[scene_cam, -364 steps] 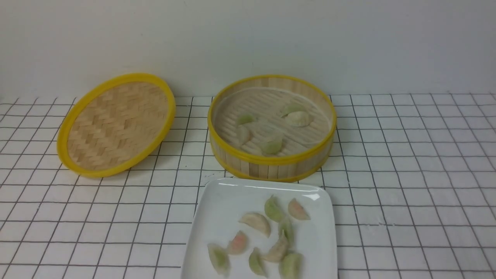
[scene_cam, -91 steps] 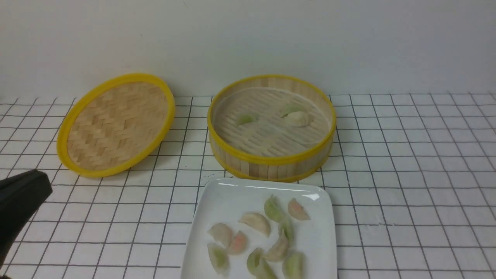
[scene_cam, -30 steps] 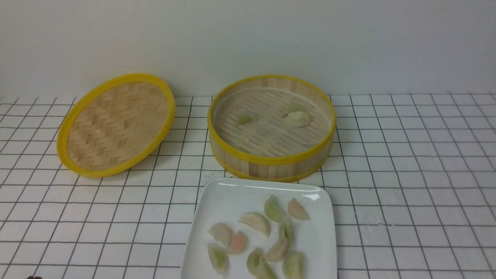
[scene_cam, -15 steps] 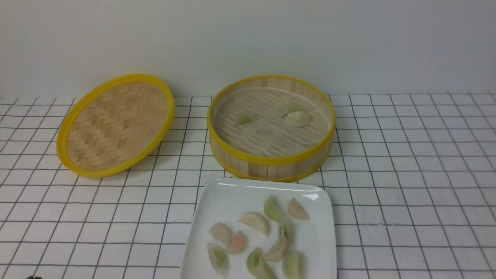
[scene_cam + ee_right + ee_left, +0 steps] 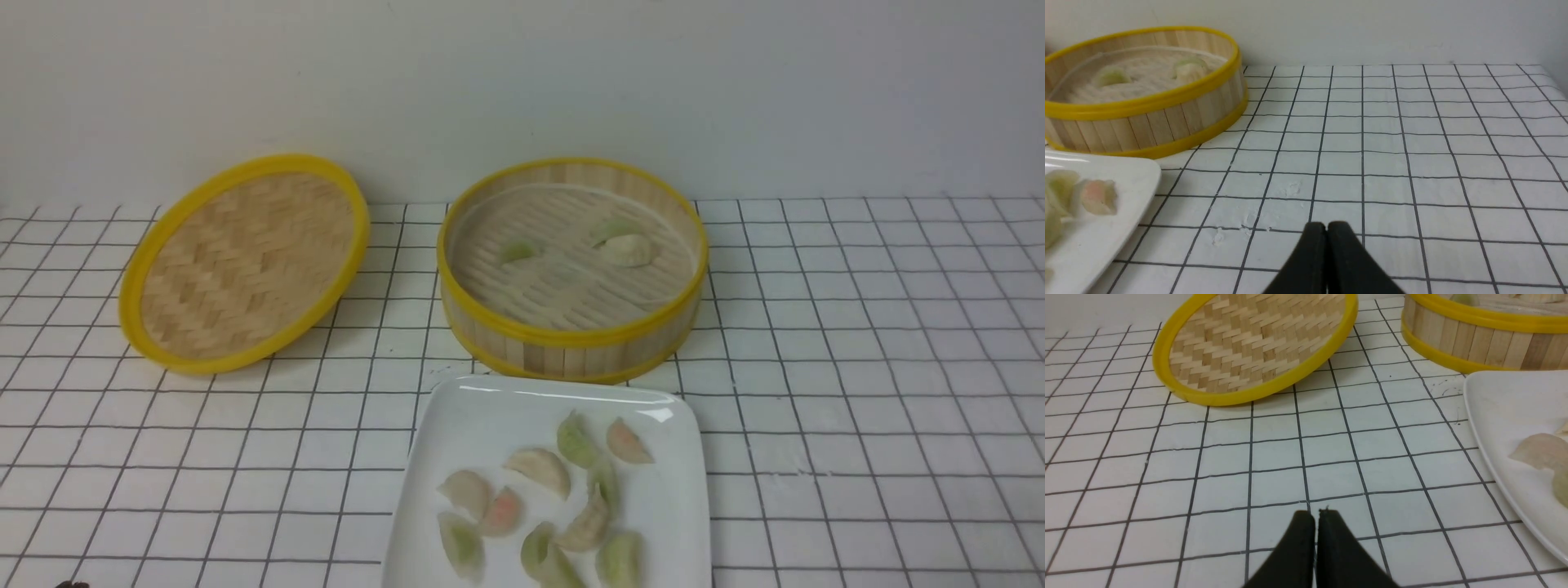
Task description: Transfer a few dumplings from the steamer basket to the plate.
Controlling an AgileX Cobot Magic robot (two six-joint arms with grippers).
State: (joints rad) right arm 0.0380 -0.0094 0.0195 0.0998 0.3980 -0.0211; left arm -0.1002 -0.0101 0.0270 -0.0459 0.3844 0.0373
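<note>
The steamer basket (image 5: 571, 336) stands mid-table with three pale dumplings on its slatted floor, one on the left (image 5: 518, 249) and two close together on the right (image 5: 624, 247). Just in front lies the white plate (image 5: 482, 425), carrying several dumplings (image 5: 539, 469) in green, whitish and pink. Only the tip of my left gripper shows in the front view. In the left wrist view my left gripper (image 5: 1315, 516) is shut and empty, low over the checked cloth to the left of the plate (image 5: 1502, 404). My right gripper (image 5: 1327, 226) is likewise shut and empty, to the right of the plate (image 5: 1106, 237).
The woven bamboo lid (image 5: 245, 261) with a yellow rim leans tilted at the left of the basket, close to the back wall. A white cloth with a black grid (image 5: 857, 367) covers the table. Small crumbs (image 5: 1220, 234) lie on the cloth near the right gripper.
The left arm, at the front view's left edge three seconds ago, has withdrawn almost out of that view. Fewer dumplings are in the basket than in the earliest frame. Only the right arm moved in the last second.
</note>
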